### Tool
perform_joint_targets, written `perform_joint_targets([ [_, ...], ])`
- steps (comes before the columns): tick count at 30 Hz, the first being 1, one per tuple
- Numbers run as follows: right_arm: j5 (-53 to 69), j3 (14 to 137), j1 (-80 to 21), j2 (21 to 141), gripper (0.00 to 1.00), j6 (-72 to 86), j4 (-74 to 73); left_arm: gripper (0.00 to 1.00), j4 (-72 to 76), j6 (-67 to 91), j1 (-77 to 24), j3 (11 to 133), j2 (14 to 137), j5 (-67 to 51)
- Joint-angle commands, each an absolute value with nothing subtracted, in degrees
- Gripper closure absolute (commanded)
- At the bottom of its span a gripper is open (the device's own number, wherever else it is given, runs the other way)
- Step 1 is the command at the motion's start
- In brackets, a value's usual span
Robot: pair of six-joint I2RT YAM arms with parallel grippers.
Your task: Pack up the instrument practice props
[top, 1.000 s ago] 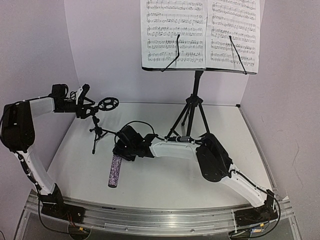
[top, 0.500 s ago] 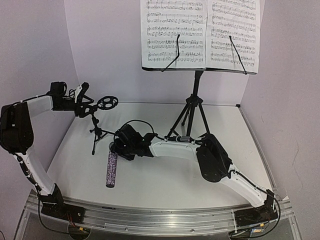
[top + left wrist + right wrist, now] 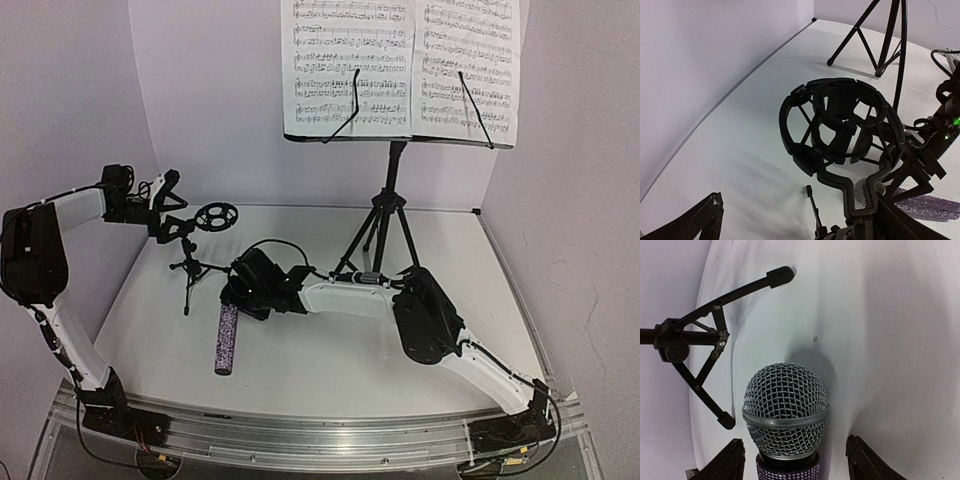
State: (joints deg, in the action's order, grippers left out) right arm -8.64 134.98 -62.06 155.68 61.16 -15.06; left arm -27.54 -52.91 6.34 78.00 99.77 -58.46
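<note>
Left gripper (image 3: 172,204): jaws wide apart, gripping nothing, just beside mic stand (image 3: 190,268) cradle | right gripper (image 3: 795,442): jaws apart, straddling microphone (image 3: 226,340) head, gaps either side | microphone lies flat on table (image 3: 330,365), near stand's feet

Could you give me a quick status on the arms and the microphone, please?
Left gripper open by mic stand's cradle. Right gripper open, straddling microphone head; microphone flat on table. Stand's legs close by.
</note>
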Motion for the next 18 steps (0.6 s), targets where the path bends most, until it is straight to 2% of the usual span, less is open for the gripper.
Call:
perform_joint_targets([
  [1, -8.6, 135.3, -62.4, 153.2, 0.31, 61.3, -14.5, 0.00, -27.6, -50.9, 7.0, 80.1, 99.5, -65.1],
  [4, -8.2, 135.3, -62.4, 152.8, 0.30, 61.5, -14.0, 0.01, -27.8, -50.0, 7.1, 79.8, 100.9, -69.2],
  [9, -8.5, 134.5, -62.4, 151.2, 0.29, 59.6, -13.7, 0.08, -27.6, -53.8, 7.2, 78.5, 102.4, -74.0],
  [18, -5.9, 134.0, -62.4, 147.2, 0.29, 48.3, -10.8, 0.06, -34.0, -65.7, 7.6, 78.8, 104.1, -68.9],
])
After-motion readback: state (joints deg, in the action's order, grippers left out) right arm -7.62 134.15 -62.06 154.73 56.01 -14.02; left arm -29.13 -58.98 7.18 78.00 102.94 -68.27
